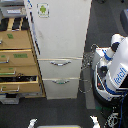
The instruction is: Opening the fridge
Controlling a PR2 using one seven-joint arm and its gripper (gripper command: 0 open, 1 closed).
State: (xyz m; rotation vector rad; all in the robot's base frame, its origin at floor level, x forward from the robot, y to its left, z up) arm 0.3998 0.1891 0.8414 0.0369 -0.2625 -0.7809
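The tall white fridge (60,35) stands in the middle of the exterior view. Its large upper door carries a green android sticker (43,9) near the top and looks shut. Below it are two drawers, each with a silver handle, the upper (60,63) and the lower (61,81); both look shut. The white and blue robot body (114,67) stands at the exterior view's right of the fridge, close to the drawers. A dark part of an arm (123,20) shows at the right edge. I see my two white grippers at the bottom edge of this view.
A tan wooden drawer cabinet (17,55) stands against the fridge on the exterior view's left, with a lower drawer (17,79) pulled out. Cables (89,60) hang between the fridge and the robot. The floor is dark grey. Small white parts (94,121) show at the bottom edge.
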